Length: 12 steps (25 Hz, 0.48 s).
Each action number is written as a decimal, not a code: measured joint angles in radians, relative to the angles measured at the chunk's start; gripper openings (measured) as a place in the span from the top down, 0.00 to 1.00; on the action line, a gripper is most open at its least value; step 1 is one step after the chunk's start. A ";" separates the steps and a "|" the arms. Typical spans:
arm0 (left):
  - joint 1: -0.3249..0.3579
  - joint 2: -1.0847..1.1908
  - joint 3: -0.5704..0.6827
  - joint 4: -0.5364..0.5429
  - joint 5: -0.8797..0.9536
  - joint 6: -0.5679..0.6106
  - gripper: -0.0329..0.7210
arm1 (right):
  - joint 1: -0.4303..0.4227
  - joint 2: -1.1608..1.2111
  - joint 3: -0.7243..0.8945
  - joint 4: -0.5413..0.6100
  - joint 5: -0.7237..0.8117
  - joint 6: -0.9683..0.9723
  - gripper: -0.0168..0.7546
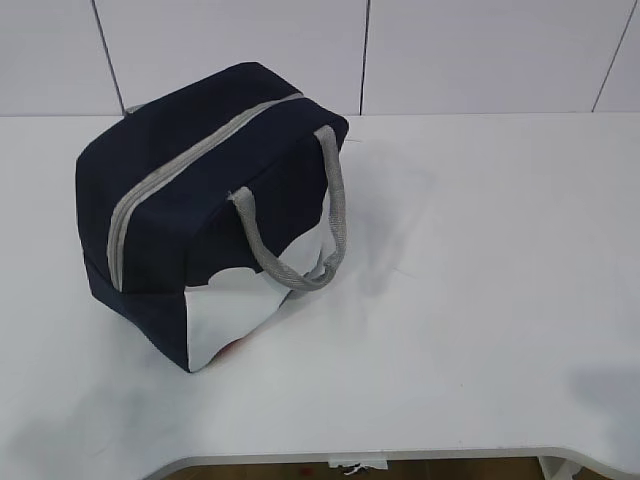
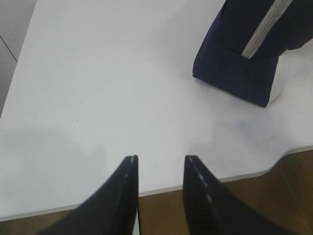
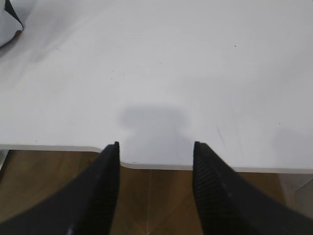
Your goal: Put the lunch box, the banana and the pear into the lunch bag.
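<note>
The navy lunch bag (image 1: pixel 215 195) stands on the white table (image 1: pixel 470 300) at the left, its grey zipper strip (image 1: pixel 190 165) closed along the top and a grey loop handle (image 1: pixel 310 240) hanging over its white side panel. In the left wrist view the bag (image 2: pixel 247 58) is at the upper right, well away from my left gripper (image 2: pixel 161 159), which is open and empty over the table's front edge. My right gripper (image 3: pixel 155 144) is open and empty at the front edge too; a corner of the bag (image 3: pixel 10 22) shows at the top left. The lunch box, banana and pear are out of view.
The table's curved front edge (image 1: pixel 400 458) runs along the bottom, with brown floor (image 3: pixel 156 196) below it. A white tiled wall (image 1: pixel 450 50) stands behind the table. Neither arm appears in the exterior view.
</note>
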 joint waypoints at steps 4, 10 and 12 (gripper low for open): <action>0.000 0.000 0.000 -0.003 0.000 0.000 0.64 | 0.000 0.000 0.000 0.000 -0.002 0.000 0.48; 0.000 0.000 0.000 -0.004 0.000 0.000 0.64 | 0.000 0.000 0.000 0.000 -0.002 0.000 0.48; 0.000 0.000 0.000 -0.004 0.000 0.000 0.64 | 0.000 0.000 0.000 0.000 -0.002 0.000 0.48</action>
